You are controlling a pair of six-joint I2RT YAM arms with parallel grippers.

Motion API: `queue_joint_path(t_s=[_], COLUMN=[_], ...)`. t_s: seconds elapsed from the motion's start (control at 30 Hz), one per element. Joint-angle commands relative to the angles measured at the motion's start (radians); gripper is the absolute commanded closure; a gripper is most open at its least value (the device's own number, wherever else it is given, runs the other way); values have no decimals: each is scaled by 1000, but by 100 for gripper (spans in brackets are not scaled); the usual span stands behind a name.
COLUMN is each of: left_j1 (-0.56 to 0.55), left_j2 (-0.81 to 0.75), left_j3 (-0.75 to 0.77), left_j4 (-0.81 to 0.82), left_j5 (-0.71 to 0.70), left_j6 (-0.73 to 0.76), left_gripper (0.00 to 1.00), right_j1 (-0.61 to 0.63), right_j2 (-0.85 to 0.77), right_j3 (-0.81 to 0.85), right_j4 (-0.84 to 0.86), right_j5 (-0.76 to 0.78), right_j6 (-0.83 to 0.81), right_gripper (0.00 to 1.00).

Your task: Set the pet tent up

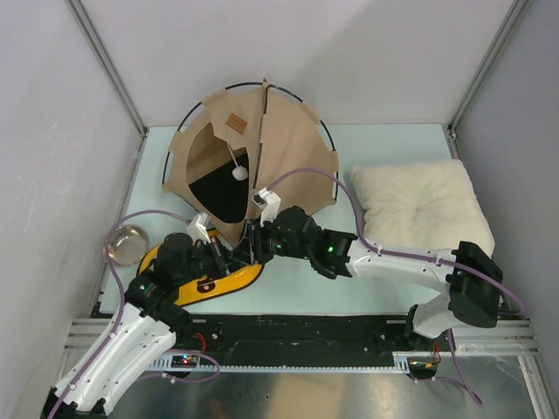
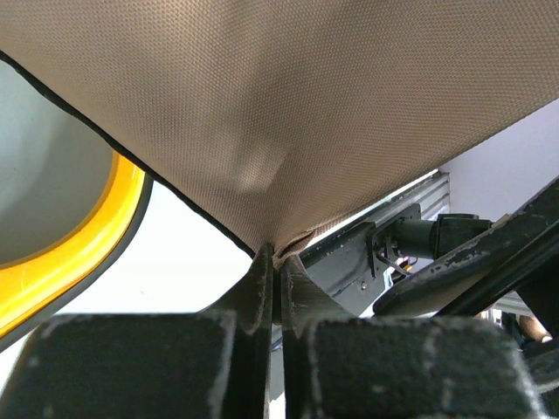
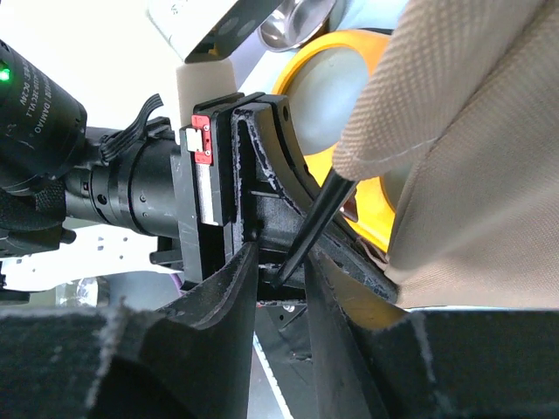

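Pet tent point(image 1: 279, 148): far centre of the table point(image 1: 306, 297), lying tipped, its near corner at both grippers. Left gripper point(image 2: 278, 264): clamped on the fabric hem point(image 2: 288, 237), likely anchoring that corner. Right gripper point(image 3: 279, 262): jaws part-open astride a thin black pole point(image 3: 319, 214), not visibly pinching, apparently to steer its end toward the held corner.

Shows the pet tent point(image 1: 293, 148) at upper centre of the top view, the pillow point(image 1: 419, 205) to its right, the feeder point(image 1: 231, 278) just below it and a bowl point(image 1: 127, 243) left of the feeder.
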Motion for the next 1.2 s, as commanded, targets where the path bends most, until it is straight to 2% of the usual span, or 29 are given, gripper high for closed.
queue_joint_path(t_s=[0.0, 0.4, 0.5, 0.53, 0.57, 0.63, 0.87, 1.17], left_j1=[-9, -9, -9, -9, -9, -9, -10, -9], left_j2=[5, 16, 8, 4, 0, -8, -25, -1], left_j3=[-1, 18, 11, 8, 3, -8, -34, -45], left_j4=[-54, -54, -52, -52, -53, -54, -54, -54], left_j5=[27, 14, 15, 15, 14, 12, 10, 2], left_j6=[-22, -11, -12, -14, -15, -15, -8, 27], left_gripper=[100, 100, 100, 100, 100, 100, 100, 100], right_j1=[-6, 21, 17, 16, 13, 9, -42, -127], right_j2=[5, 42, 40, 38, 36, 26, -44, -107], right_j3=[2, 3, 3, 3, 3, 2, -3, -19], right_j4=[50, 46, 54, 56, 55, 44, -13, 84], right_j5=[7, -33, -26, -21, -15, 11, 93, 148], right_j6=[-15, -7, -6, -7, -6, -10, -25, -3], right_gripper=[68, 72, 81, 90, 95, 99, 100, 100])
